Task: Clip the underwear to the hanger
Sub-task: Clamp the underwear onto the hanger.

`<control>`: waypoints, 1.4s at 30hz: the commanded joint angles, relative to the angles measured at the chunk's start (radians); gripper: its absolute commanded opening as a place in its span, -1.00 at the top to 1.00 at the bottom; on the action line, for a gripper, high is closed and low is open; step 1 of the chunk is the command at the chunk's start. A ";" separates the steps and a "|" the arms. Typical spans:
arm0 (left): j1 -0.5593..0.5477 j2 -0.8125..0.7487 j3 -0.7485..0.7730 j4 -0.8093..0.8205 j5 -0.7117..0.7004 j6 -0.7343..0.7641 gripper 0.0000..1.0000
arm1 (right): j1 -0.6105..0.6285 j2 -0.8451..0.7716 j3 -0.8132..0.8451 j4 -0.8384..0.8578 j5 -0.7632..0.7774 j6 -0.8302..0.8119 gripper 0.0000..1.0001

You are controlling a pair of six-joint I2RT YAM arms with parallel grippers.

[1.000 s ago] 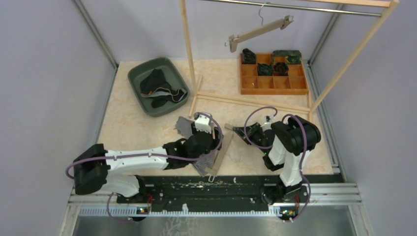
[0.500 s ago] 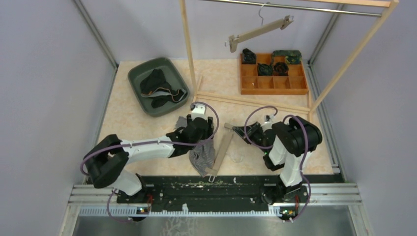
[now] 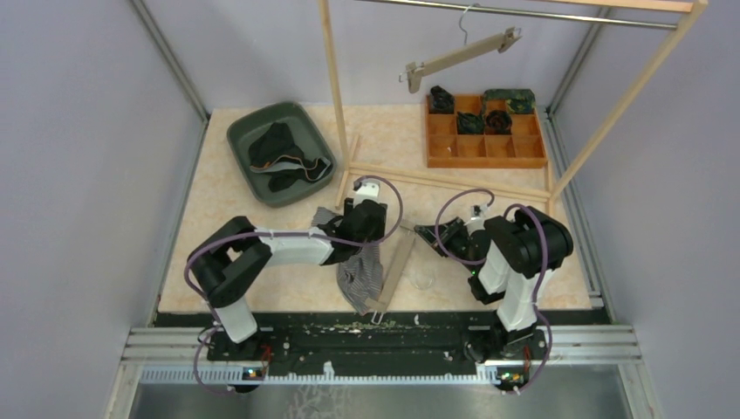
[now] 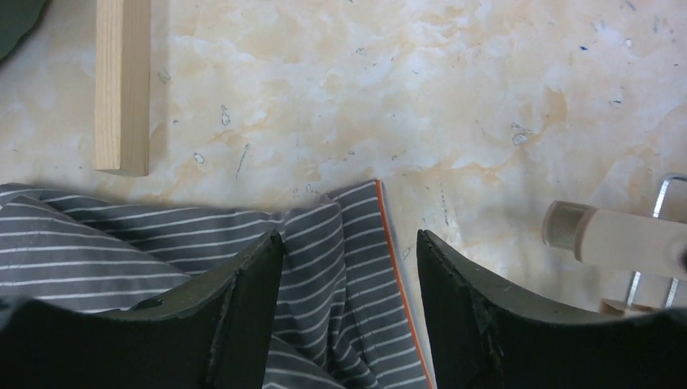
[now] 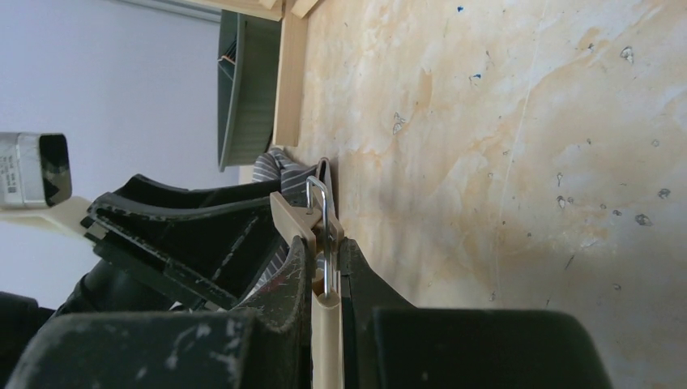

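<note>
The underwear (image 4: pixel 121 243) hem lay between the left gripper's (image 4: pixel 350 243) open jaws. Just right, the right gripper (image 5: pixel 325 253) was clamped on the hanger (image 3: pixel 397 262), which lay near-to-far.

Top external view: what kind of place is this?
Probably a lab robot cell staged for laundry: plain pale lavender enclosure walls, a wooden garment rack with a hanger, and a green tub of clothes.

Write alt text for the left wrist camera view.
The left pincer, open, hangs over a fold of grey striped underwear with an orange edge on the marbled table. A wooden bar lies at upper left; part of the hanger shows at right.
</note>
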 commanded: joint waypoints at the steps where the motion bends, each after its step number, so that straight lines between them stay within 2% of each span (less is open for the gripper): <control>1: 0.021 0.048 0.039 0.023 -0.004 0.019 -0.32 | -0.014 -0.020 -0.004 0.202 -0.014 -0.035 1.00; 10: 0.045 0.093 0.039 0.038 0.039 0.007 -0.12 | -0.017 -0.012 -0.001 0.202 -0.015 -0.033 1.00; 18: 0.070 0.014 -0.044 0.135 0.136 0.002 -0.38 | -0.020 -0.001 0.003 0.202 -0.021 -0.034 1.00; 24: 0.104 -0.014 -0.096 0.170 0.220 -0.030 -0.36 | -0.023 -0.003 0.001 0.202 -0.023 -0.032 1.00; 30: 0.133 -0.032 -0.154 0.203 0.253 -0.058 -0.15 | -0.024 -0.004 0.001 0.201 -0.025 -0.031 1.00; 37: 0.158 -0.057 -0.221 0.278 0.287 -0.085 -0.04 | -0.025 -0.004 0.001 0.201 -0.028 -0.033 1.00; 39: 0.167 -0.051 -0.224 0.281 0.292 -0.088 0.11 | -0.026 -0.006 0.000 0.202 -0.028 -0.034 1.00; 42: 0.174 -0.025 -0.215 0.279 0.295 -0.085 0.50 | -0.028 -0.005 -0.001 0.202 -0.029 -0.033 1.00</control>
